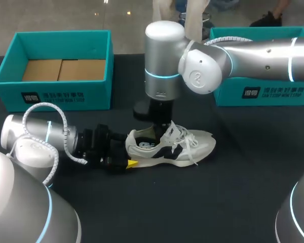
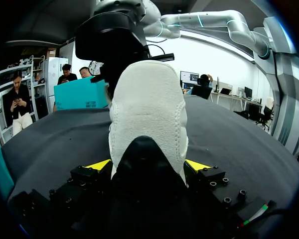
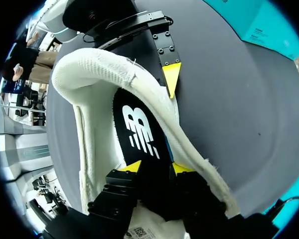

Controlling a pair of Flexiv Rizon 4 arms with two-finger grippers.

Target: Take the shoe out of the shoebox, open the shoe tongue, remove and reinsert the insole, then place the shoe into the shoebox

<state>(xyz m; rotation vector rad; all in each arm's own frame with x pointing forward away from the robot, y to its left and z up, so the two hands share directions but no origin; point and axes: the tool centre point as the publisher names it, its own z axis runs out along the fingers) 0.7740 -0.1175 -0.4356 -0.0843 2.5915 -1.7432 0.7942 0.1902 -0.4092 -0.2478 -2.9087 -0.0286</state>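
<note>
1. Shoe (image 1: 177, 147): stands on its sole on the counter (image 1: 233, 202), outside both boxes. Its heel sits between the left fingers (image 2: 100, 165), which are clamped on it from two sides; the toe points away from them.
2. Right fingers (image 3: 132, 167): reach down into the shoe's mouth and are closed on the black insole (image 3: 139, 132), which runs ahead of them toward the heel.
3. Step in hand, as judged: insole work. Whether the insole is coming out or being reseated cannot be told.
4. Next move, if removal: the right fingers need to draw the insole up and clear of the mouth while the left fingers pin the heel. If reseating, they need to press it flat toward the toe.
5. Edges: the white collar (image 3: 89, 64) wraps close on both sides of the insole, just beside the right fingers, so it is likely to snag.
6. Room: bare counter lies beside the shoe on the near side. The open left box (image 1: 55, 66) is well apart, beyond the left fingers. The right box (image 1: 263, 91) sits behind the right arm.
</note>
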